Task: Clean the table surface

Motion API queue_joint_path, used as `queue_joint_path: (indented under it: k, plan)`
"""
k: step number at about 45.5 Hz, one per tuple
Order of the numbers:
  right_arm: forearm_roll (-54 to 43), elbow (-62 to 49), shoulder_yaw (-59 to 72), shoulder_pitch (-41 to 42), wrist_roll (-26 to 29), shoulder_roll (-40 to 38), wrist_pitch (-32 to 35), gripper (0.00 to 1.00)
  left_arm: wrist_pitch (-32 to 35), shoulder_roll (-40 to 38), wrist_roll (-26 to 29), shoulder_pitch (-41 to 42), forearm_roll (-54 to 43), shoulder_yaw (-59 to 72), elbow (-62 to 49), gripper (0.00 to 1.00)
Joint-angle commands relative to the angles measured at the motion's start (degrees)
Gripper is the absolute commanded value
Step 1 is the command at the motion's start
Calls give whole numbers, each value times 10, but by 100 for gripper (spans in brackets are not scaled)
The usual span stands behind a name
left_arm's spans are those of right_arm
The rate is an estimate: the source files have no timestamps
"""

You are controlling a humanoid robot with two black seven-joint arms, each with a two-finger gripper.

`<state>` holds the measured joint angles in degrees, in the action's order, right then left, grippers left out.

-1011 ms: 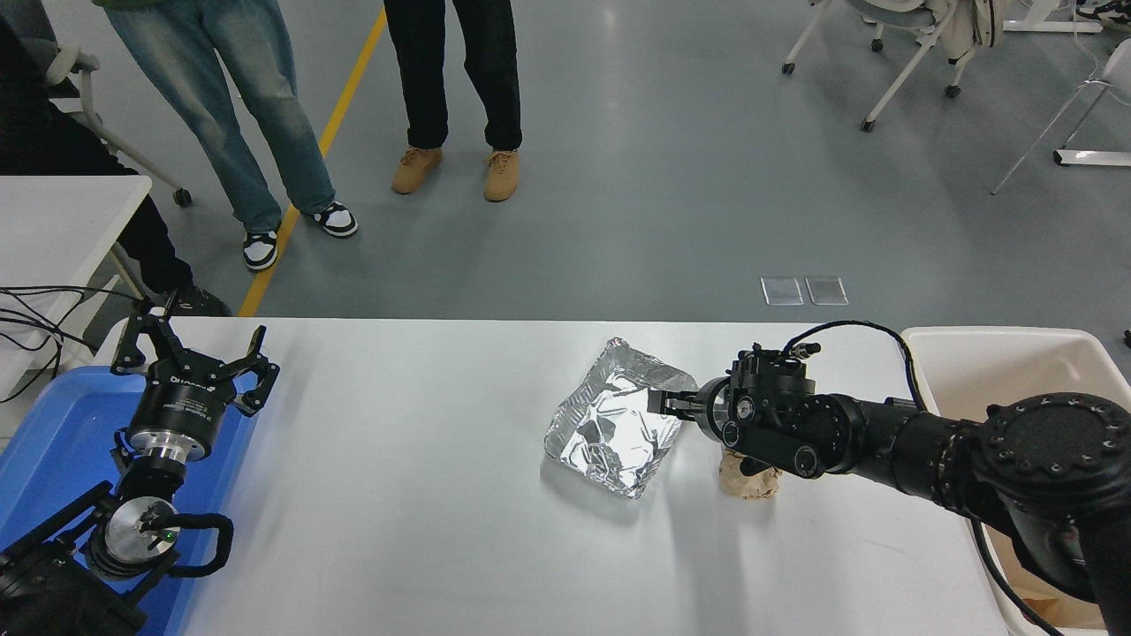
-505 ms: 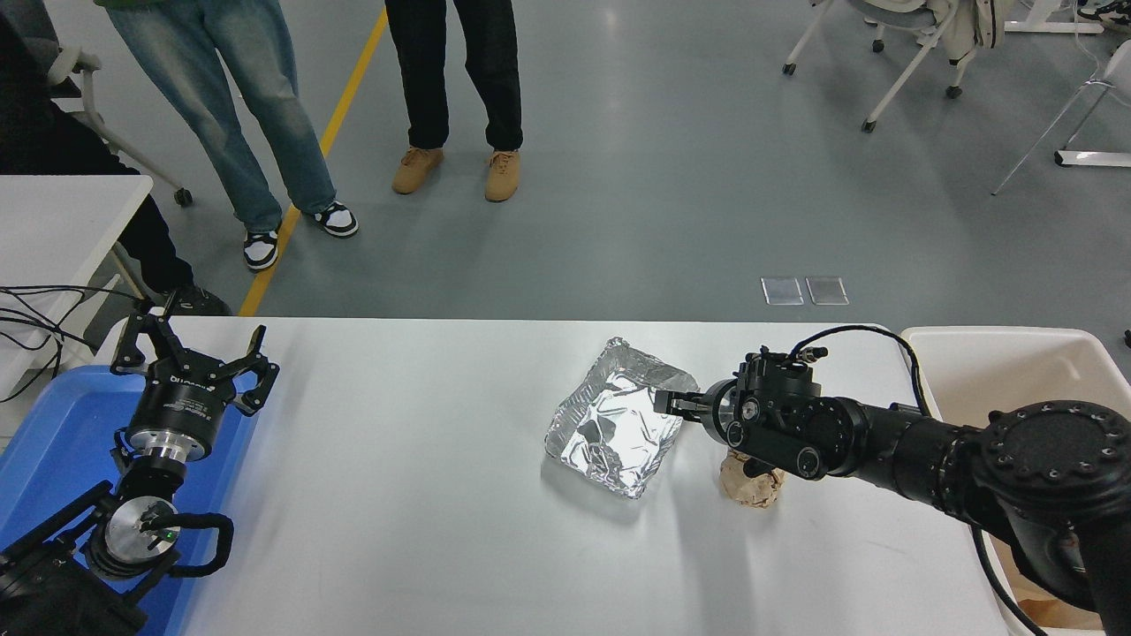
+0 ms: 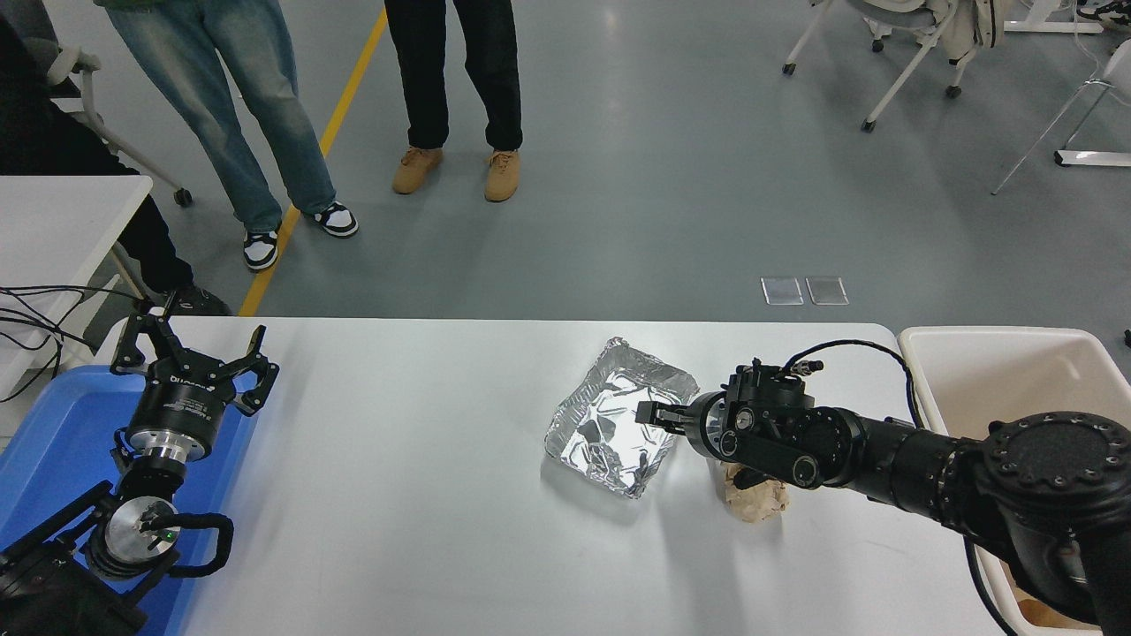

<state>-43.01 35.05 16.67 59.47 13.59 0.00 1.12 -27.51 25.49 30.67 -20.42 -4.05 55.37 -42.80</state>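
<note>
On the white table surface (image 3: 424,459), right of its middle, lies a crumpled silver foil tray (image 3: 610,428). My right gripper (image 3: 652,413) reaches in from the right at the tray's right rim, its tips over the inside, and is wide open with nothing held. A crumpled brown paper ball (image 3: 756,500) lies on the table just under that arm's wrist. My left gripper (image 3: 196,360) is parked open at the lower left, above the edge of a blue bin.
A blue bin (image 3: 44,442) stands off the table's left end and a cream bin (image 3: 998,349) off its right end. A smaller white table (image 3: 62,212) with cables is at the far left. Two people's legs (image 3: 265,132) stand beyond the far edge.
My right gripper has slid left and slightly down, from the tray's right rim to over its inside. The tray, the paper ball and the left arm have not moved.
</note>
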Motion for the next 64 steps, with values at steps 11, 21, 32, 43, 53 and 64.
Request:
queue_joint_path:
  k: [11,21,32,43,53,64]
  plan:
    - [-30,-7,-1,-26,-7,0,-8,84,0,0,0,0,0,0,0,99]
    - [-30,-7,0,-30,-8,0,-8,79,0,0,0,0,0,0,0,99]
    - [-30,-6,1,-34,-23,0,-4,50,0,0,0,0,0,0,0,99]
    - [-30,-6,2,-25,-30,0,-2,25,0,0,0,0,0,0,0,99]
    - [-35,-6,5,-23,-66,0,3,0,0,0,0,0,0,0,0,99]
    - [-51,-7,19,-17,-78,0,4,0,0,0,0,0,0,0,0,99]
